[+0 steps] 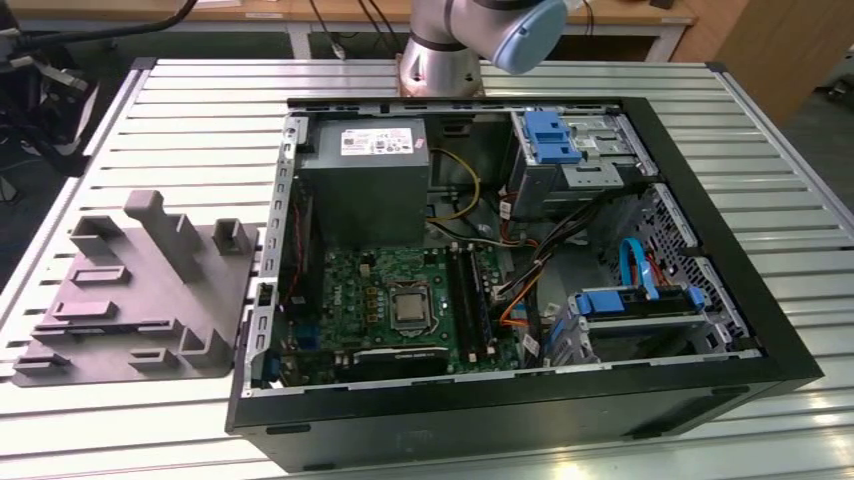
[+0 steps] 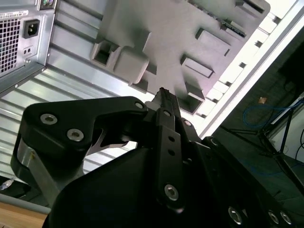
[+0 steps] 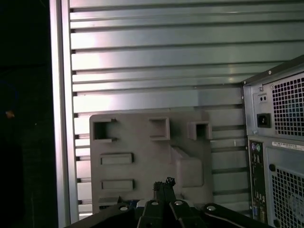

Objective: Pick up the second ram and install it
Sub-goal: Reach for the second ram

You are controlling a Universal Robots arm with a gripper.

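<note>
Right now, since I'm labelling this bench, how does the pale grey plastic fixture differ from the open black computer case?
The pale grey plastic fixture is a low plate; the open black computer case is a deep walled box. The fixture carries upright blocks; the case holds boards, cables, drives. Both rest on the slatted metal table.

slatted metal table (image 1: 160, 130) | wooden bench (image 1: 614, 20) behind | grey floor (image 1: 821, 135)

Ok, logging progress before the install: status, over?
Gripper shut, hovering over grey plastic fixture with upright blocks. Thin dark stick, likely second ram, in fixture slot, ungripped. Nothing seen between them.
</note>
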